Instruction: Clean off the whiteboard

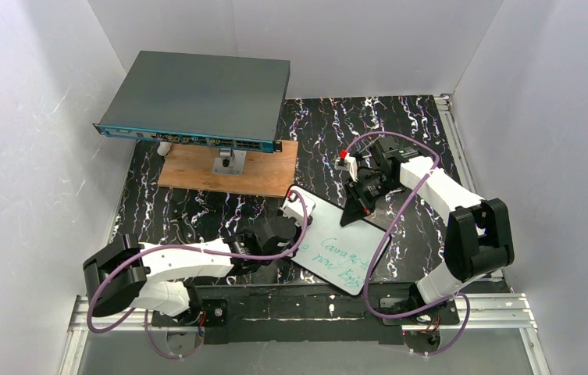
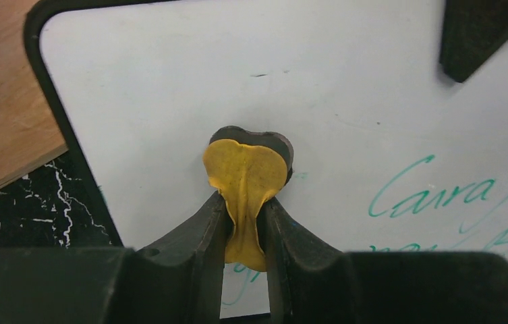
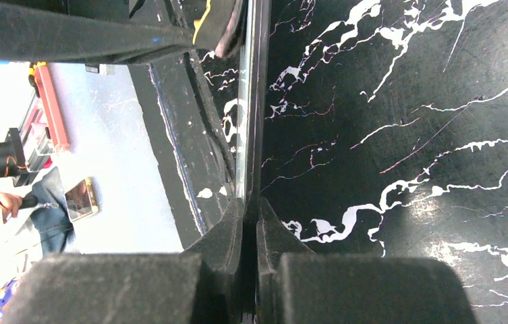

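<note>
- While green handwriting beginning "Cavra" shows on the whiteboard (image 1: 329,238), which sits at the lower centre of the top view on the black marbled counter (image 1: 408,125), the other words cannot be read.
- Only the left wrist view shows the left tool (image 2: 245,226) clamped on a yellow pad (image 2: 245,169), set against the board's white face.
- Only the right wrist view shows the right tool (image 3: 249,219) closed on the board's thin edge, seen end-on.
- Only the top view shows a grey box (image 1: 197,94), at upper left.

Whiteboard (image 2: 170,101): green handwriting (image 2: 433,192), first word roughly "Cara"; remainder illegible.
</note>
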